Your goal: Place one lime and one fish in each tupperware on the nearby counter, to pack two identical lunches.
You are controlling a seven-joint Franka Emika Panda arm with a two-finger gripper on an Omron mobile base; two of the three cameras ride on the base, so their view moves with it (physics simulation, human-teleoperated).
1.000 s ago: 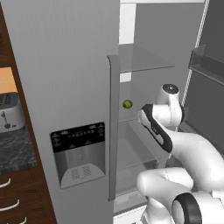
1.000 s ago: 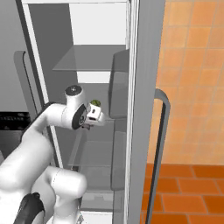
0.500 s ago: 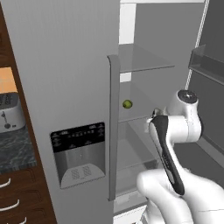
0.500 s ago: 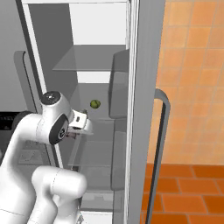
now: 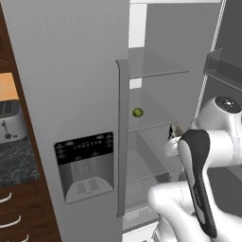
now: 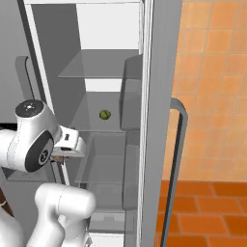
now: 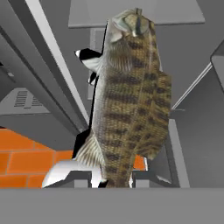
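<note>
Open fridge (image 6: 111, 62), glass shelves; one lime (image 5: 137, 112) sits on the middle shelf, far from the arm. Hand view alone shows the gripper (image 7: 117, 177) clamped tight on a fish (image 7: 127, 96). Left base view adds toaster (image 5: 10, 120) on the worktop (image 5: 16, 160) at left.

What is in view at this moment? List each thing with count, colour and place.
fish: one, grey-brown, clamped in the end effector, in front of the open fridge.
lime: one, yellow-green, on a middle fridge shelf.
fridge: one, grey, door open, dispenser on the left door.
toaster: one, silver, on the counter, far left.
counter: one, dark speckled, over brown drawers.
end effector: one, dark tips, shut on the fish.
</note>
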